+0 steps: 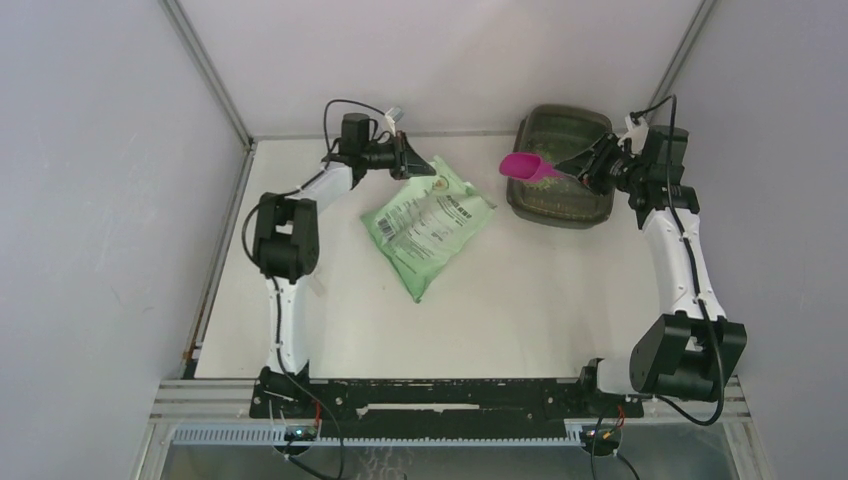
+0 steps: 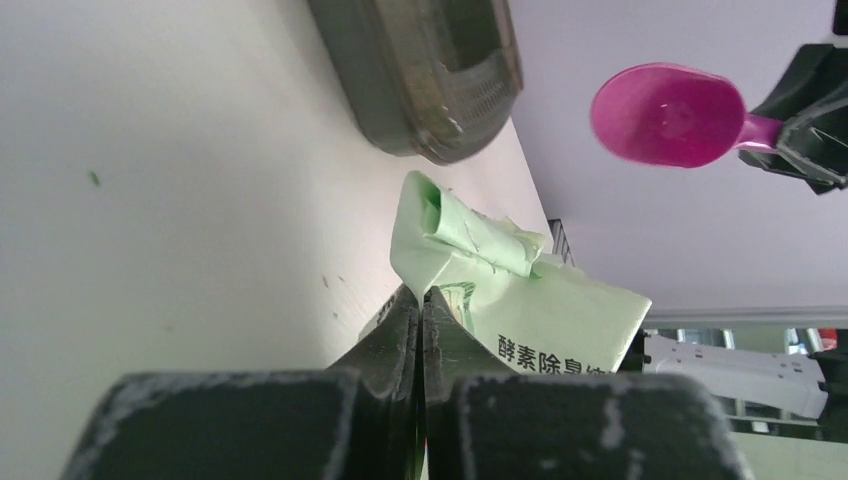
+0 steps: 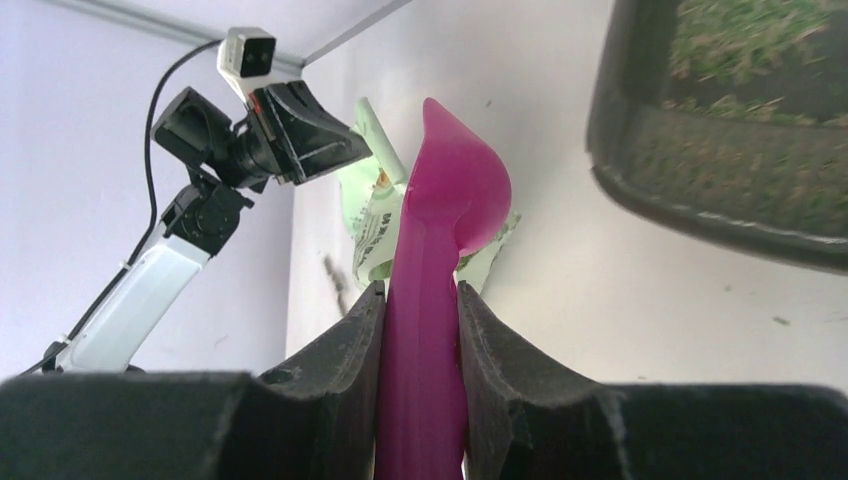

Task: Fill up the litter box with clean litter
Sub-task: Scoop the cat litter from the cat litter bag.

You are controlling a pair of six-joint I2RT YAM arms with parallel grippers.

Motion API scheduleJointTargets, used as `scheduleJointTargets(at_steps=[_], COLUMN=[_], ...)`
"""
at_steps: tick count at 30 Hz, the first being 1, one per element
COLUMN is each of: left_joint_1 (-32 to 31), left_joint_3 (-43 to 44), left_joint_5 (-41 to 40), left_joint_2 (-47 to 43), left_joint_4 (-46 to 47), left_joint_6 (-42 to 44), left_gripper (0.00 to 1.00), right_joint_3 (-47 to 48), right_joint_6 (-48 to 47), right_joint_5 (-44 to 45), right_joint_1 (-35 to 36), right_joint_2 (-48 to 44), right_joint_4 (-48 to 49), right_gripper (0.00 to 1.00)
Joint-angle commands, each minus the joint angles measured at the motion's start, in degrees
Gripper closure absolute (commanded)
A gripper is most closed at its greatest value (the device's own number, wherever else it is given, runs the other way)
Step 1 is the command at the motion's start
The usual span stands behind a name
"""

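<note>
The dark litter box sits at the back right of the table, with a thin layer of greenish litter in it. A light-green printed bag lies flat at centre. My left gripper is at the bag's far corner, and its jaws are shut on a crumpled fold of the bag. My right gripper is shut on the handle of a magenta scoop. The scoop's bowl looks empty and hovers over the box's left edge.
White enclosure walls close in the table at the back and on both sides. The left arm's links stand along the left edge and the right arm along the right. A black rail runs along the near edge.
</note>
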Motion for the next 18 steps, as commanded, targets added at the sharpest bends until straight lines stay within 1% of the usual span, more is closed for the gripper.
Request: scheduleJointTargets(at_steps=[1, 6, 10, 15, 18], left_joint_1=[0.4, 0.2, 0.0, 0.0, 0.0], left_joint_3=[-8.7, -18.8, -24.5, -28.0, -28.3], left_joint_5=[0.1, -1.5, -2.9, -3.9, -4.2], left_joint_2=[-14.4, -23.7, -29.9, -36.1, -38.7], left_joint_4=[4.9, 7.9, 8.3, 8.1, 6.4], left_joint_6=[3.3, 3.4, 4.3, 4.6, 5.5], left_gripper=[0.99, 0.99, 0.99, 0.99, 0.99], right_joint_3=[0.6, 0.6, 0.6, 0.6, 1.1], right_joint_6=[0.4, -2.9, -3.8, -3.9, -4.3], right_joint_5=[-6.3, -5.2, -4.2, -3.7, -2.6], right_joint_1=[2.2, 5.9, 8.5, 9.8, 12.8], right_joint_2=[-4.7, -8.2, -11.4, -15.1, -16.5], right_joint_4=[-5.5, -13.8, -18.1, -21.7, -24.3], right_gripper=[1.0, 1.0, 1.0, 1.0, 1.0])
